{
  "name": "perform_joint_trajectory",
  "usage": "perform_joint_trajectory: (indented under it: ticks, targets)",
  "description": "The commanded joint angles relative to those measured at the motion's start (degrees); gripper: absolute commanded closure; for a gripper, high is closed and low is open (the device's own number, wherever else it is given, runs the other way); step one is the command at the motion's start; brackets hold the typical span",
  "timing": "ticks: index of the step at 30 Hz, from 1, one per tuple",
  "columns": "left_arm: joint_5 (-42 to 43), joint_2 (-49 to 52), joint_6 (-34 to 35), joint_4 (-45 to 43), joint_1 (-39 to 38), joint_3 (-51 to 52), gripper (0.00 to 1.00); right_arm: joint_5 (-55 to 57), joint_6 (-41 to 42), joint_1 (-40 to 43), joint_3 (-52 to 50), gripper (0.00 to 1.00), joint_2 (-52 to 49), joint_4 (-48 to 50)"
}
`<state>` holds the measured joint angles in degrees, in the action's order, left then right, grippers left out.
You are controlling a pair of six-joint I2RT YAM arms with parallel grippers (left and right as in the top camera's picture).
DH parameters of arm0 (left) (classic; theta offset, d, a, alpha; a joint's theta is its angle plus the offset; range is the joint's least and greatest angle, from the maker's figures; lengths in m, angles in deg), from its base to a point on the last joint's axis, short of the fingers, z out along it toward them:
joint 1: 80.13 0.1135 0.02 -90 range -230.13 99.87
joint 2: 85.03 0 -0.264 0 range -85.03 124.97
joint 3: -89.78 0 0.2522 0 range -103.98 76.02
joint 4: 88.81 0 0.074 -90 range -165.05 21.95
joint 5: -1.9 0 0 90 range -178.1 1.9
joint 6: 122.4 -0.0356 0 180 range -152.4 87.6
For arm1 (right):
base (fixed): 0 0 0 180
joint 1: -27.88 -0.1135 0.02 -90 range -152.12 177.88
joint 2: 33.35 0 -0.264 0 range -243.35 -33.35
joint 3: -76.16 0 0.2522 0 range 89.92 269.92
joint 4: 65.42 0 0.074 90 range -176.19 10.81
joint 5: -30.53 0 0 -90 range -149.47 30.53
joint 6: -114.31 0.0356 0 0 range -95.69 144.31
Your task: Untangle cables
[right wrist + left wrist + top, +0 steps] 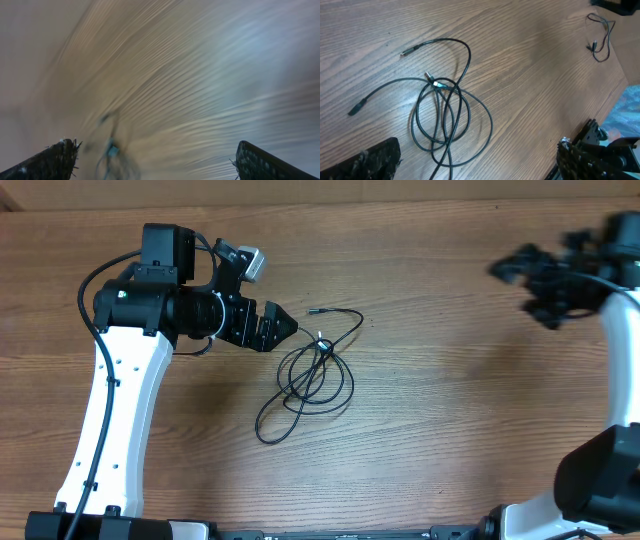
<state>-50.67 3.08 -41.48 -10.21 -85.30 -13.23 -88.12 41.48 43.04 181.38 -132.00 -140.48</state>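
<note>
Just beside the left pincer (pixel 283 329), gaping and empty, two thin black tangled cables (pixel 316 376) lie looped on the brown wooden desk (pixel 450 430); the right pincer (pixel 526 286), equally open and empty, hangs well apart.

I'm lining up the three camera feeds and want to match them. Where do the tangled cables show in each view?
Overhead: the cables lie at the centre of the table.
Left wrist: the cables lie left of centre, in loose loops.
Right wrist: heavily blurred; a dark smear low and left is probably them.
Shared landmark: the pale plug at the tangle's crossing, only a faint bluish blot in the right wrist view.
</note>
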Motion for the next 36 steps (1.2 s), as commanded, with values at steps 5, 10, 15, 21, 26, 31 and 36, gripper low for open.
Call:
perform_joint_trajectory:
  ticks: [5,10,15,21,26,31,36]
  targets:
    - [-0.6,-1.2,0.5,1.8,-0.1,-0.9,0.00,2.0,0.8,-14.4,0.4,0.00,0.6,0.0]
    - [-0.6,-1.2,0.5,2.3,-0.1,-0.9,0.00,2.1,0.8,-19.6,0.4,0.00,0.6,0.1]
    - [-1.9,-1.2,0.5,2.7,-0.9,-0.5,0.03,2.1,0.8,-21.1,0.4,0.00,0.6,0.1]
    - [-4.6,-1.2,0.5,2.5,-5.3,2.9,0.15,2.1,0.8,-21.1,0.4,0.00,0.6,0.1]
    - [-6.8,-1.2,0.6,0.7,-10.2,7.8,0.18,2.1,0.8,-21.1,0.4,0.00,0.6,0.1]
    - [-8.0,-1.2,3.3,-4.1,-13.9,13.7,0.16,2.1,0.8,-21.1,0.4,0.00,0.6,0.1]
    - [-8.1,-1.2,6.1,-8.2,-15.2,18.1,0.14,2.1,0.8,-21.1,0.4,0.00,0.6,0.1]
